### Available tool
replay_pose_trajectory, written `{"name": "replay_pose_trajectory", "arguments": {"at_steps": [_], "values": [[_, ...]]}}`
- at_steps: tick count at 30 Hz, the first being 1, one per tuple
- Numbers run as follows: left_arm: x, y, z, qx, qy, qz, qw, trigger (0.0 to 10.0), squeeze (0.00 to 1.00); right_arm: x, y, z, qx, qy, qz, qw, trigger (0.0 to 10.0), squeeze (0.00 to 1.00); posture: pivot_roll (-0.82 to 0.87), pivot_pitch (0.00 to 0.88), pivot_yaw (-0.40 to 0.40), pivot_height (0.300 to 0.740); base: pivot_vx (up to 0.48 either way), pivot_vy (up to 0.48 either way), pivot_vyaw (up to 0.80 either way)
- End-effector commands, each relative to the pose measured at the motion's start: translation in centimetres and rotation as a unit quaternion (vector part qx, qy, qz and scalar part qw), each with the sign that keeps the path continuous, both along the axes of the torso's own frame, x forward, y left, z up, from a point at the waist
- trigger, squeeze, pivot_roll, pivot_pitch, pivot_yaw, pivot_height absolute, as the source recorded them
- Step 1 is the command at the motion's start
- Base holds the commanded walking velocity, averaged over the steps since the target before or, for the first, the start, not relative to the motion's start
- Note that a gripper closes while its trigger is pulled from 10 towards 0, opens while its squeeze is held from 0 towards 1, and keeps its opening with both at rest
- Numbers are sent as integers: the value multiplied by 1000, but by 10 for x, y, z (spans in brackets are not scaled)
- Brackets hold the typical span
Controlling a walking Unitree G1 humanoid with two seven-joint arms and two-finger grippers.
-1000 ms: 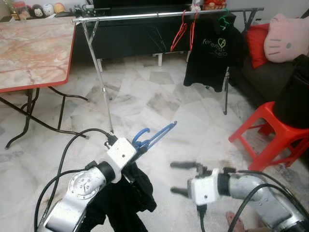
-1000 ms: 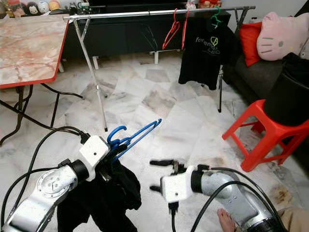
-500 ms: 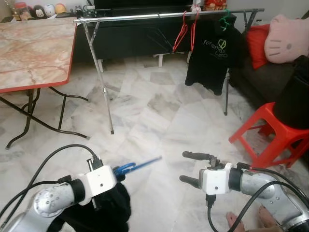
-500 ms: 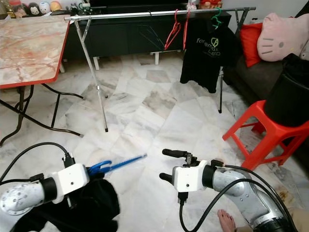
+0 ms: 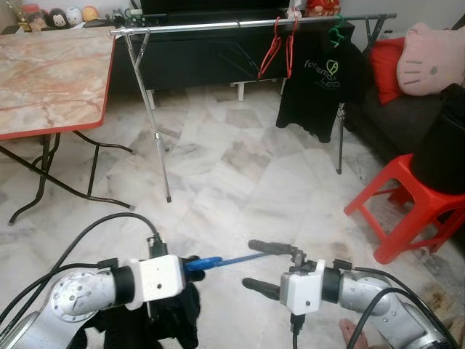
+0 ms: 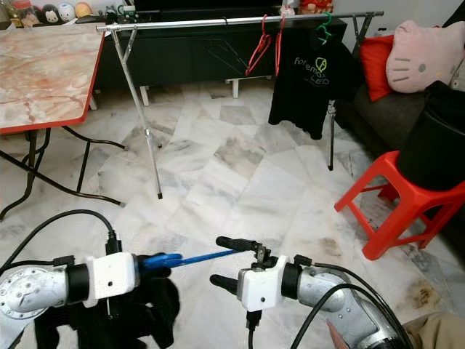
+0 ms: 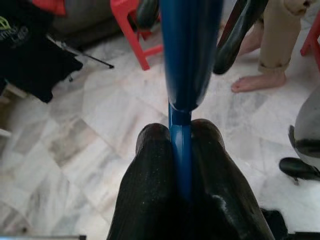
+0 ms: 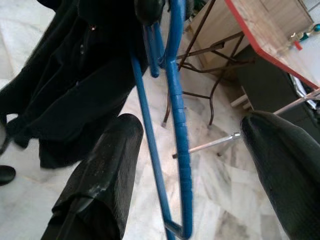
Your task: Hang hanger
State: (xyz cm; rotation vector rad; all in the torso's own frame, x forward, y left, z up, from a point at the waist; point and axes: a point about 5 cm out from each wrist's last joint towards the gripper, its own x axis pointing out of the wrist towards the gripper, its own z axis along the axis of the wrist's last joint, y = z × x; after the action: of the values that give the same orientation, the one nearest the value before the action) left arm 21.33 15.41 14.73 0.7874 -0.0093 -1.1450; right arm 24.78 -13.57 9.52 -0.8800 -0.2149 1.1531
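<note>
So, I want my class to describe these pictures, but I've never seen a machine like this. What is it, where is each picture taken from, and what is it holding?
It is a robot with two silver arms, each ending in a gripper of two long black fingers. The two wide pictures come from its head, looking down at a marble floor. The two close-ups come from cameras on its wrists, looking along the fingers.

The left gripper is shut on a blue hanger, with a dark garment hanging below it. The right gripper is open, its fingers either side of the hanger's far end.

Ahead stands a metal rail carrying red hangers and a black shirt. A table is on the left, a red stool on the right.
</note>
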Motion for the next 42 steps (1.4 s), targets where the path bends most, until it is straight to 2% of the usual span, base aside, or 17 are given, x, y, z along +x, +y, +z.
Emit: {"name": "replay_pose_trajectory", "arguments": {"at_steps": [1, 9, 13, 19, 20, 21, 22, 42], "values": [[-2, -5, 7, -4, -17, -22, 1000, 10000, 0, -1, 1, -4, -10, 5, 5, 1000, 10000, 0, 3, 64, -21, 740, 0, 0, 0], [-5, -14, 15, -7, -23, -50, 998, 10000, 0, -2, -3, -11, -12, 28, 5, 1000, 10000, 0, 0, 68, -19, 740, 0, 0, 0], [-12, -22, 19, 6, -34, -88, 995, 10000, 0, 0, -4, -18, -17, 48, 2, 999, 10000, 0, 5, 68, -21, 740, 0, 0, 0], [-16, -25, 21, 14, -33, -107, 994, 10000, 0, 2, -2, -19, -3, 56, -4, 998, 10000, 0, 9, 71, -19, 740, 0, 0, 0], [-17, -25, 20, 17, -33, -107, 994, 10000, 0, 2, -2, -19, -2, 56, -4, 998, 4706, 0, 9, 71, -19, 740, 0, 0, 0], [-17, -25, 19, 19, -33, -108, 993, 10000, 0, 2, -2, -19, -1, 56, -4, 998, 4706, 0, 9, 71, -19, 740, 0, 0, 0], [-16, -24, 18, 22, -34, -108, 993, 10000, 0, 2, -2, -19, 0, 57, -4, 998, 0, 0, 9, 71, -19, 740, 0, 0, 0], [-17, -25, 9, 36, -21, -109, 993, 10000, 0, 3, 4, -11, 39, 77, 4, 996, 0, 0, 5, 71, -18, 740, 0, 0, 0]]}}
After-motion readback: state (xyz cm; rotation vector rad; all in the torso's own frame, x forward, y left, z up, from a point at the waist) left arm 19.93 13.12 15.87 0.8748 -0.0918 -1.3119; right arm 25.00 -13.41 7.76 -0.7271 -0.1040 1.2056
